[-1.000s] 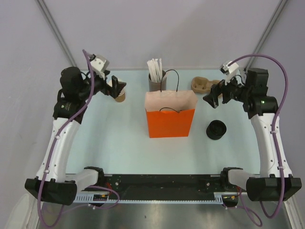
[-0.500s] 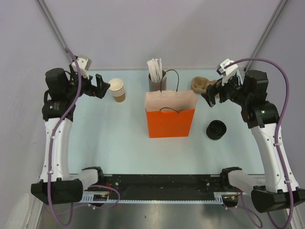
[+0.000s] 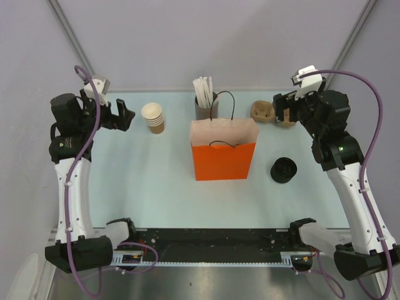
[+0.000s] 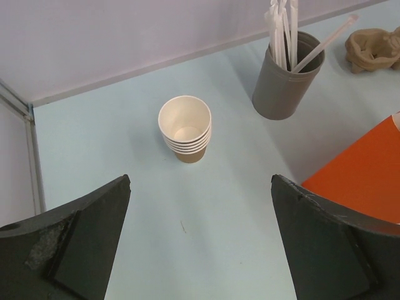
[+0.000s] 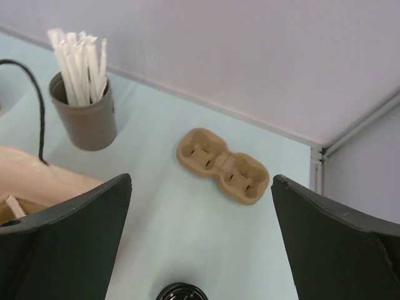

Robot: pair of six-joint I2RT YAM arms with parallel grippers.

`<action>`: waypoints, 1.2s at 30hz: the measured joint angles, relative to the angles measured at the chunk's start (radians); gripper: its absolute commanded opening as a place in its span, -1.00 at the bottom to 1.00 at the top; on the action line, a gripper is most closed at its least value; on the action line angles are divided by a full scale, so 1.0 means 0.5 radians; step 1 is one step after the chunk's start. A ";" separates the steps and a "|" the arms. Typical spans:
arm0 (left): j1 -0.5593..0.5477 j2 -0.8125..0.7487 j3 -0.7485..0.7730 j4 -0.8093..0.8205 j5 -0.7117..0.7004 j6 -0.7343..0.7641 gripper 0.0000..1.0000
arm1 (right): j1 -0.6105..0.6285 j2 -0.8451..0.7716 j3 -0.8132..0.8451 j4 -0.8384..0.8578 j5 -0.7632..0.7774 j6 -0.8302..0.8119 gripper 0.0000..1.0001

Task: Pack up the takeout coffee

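Note:
The takeout coffee is out of view as a single cup. A stack of nested brown cups (image 3: pixel 153 117) stands at the far left of the table, seen from above with white insides (image 4: pixel 185 130). My left gripper (image 3: pixel 127 119) hovers to the left of that stack, open and empty (image 4: pixel 200 181). An orange paper bag (image 3: pixel 223 153) stands open in the middle. My right gripper (image 3: pixel 282 112) hangs open and empty at the far right, above the tan cardboard cup carrier (image 5: pixel 223 165).
A grey holder of white sticks (image 3: pixel 205 105) stands just behind the bag (image 4: pixel 362 172). A black lid (image 3: pixel 284 169) lies right of the bag, below the carrier (image 3: pixel 264 111). The back wall runs close behind the holder and carrier.
My left gripper has drawn back leftward off the cup stack, which now stands uncovered. My right gripper has swung up and back over the cardboard carrier. Both stayed open.

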 measured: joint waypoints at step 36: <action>0.021 -0.157 0.658 -0.087 -0.584 0.085 0.99 | 0.180 0.030 0.494 0.049 0.701 0.008 0.99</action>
